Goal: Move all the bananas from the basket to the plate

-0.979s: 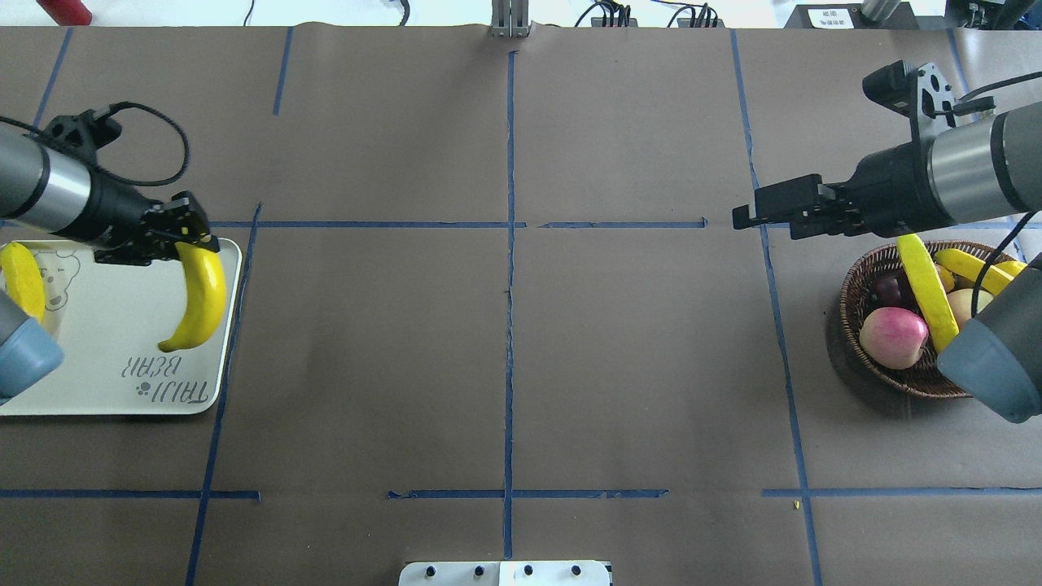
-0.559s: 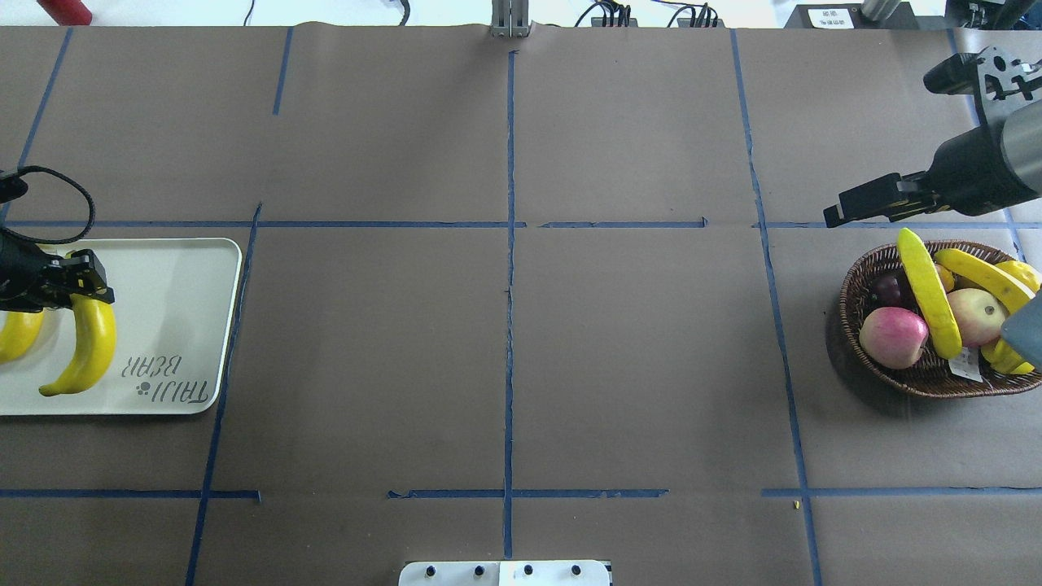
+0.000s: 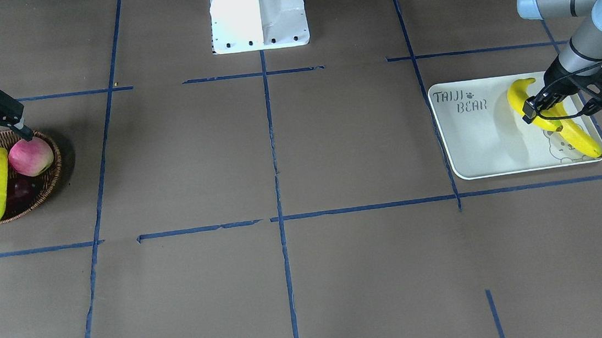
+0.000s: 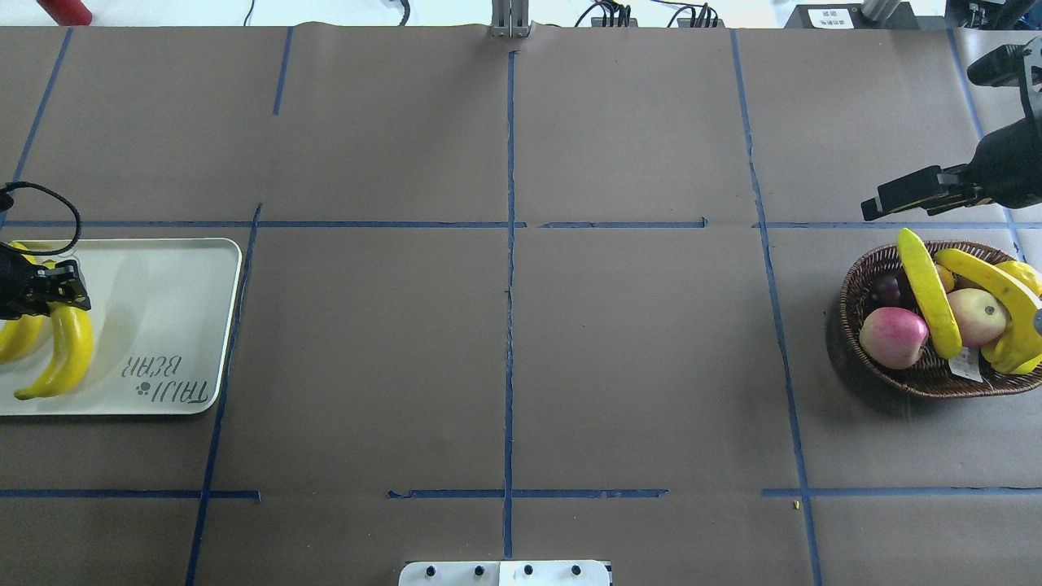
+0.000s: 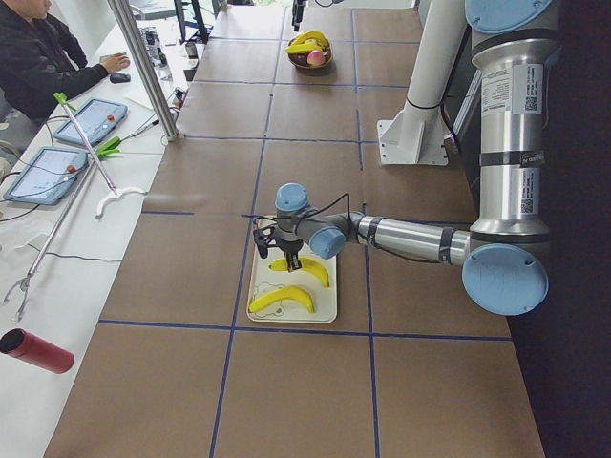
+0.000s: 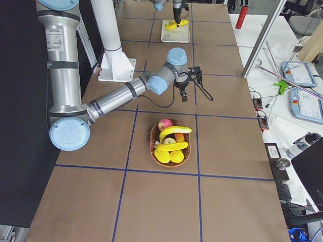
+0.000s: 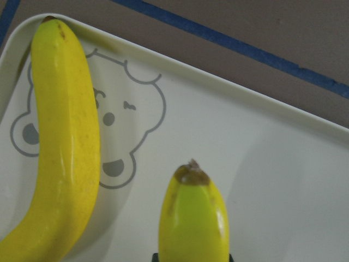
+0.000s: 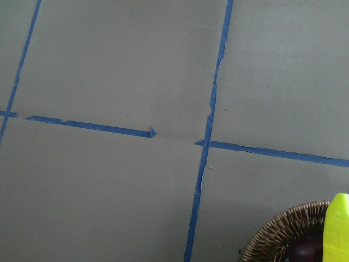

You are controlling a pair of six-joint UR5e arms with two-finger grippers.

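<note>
Left gripper [image 4: 50, 289] clamped on a banana's [image 4: 61, 358] upper end, over the white TAIJI BEAR plate [image 4: 163, 277], second banana [image 4: 18, 338] alongside (by the bear drawing), right gripper [image 4: 875, 205] empty, fingers spread, near the wicker basket [image 4: 853, 281] holding two more bananas [image 4: 924, 297]

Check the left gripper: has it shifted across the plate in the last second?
Yes. In the overhead view the left gripper, shut on a banana, has travelled left from the plate's right rim toward the other banana.
</note>
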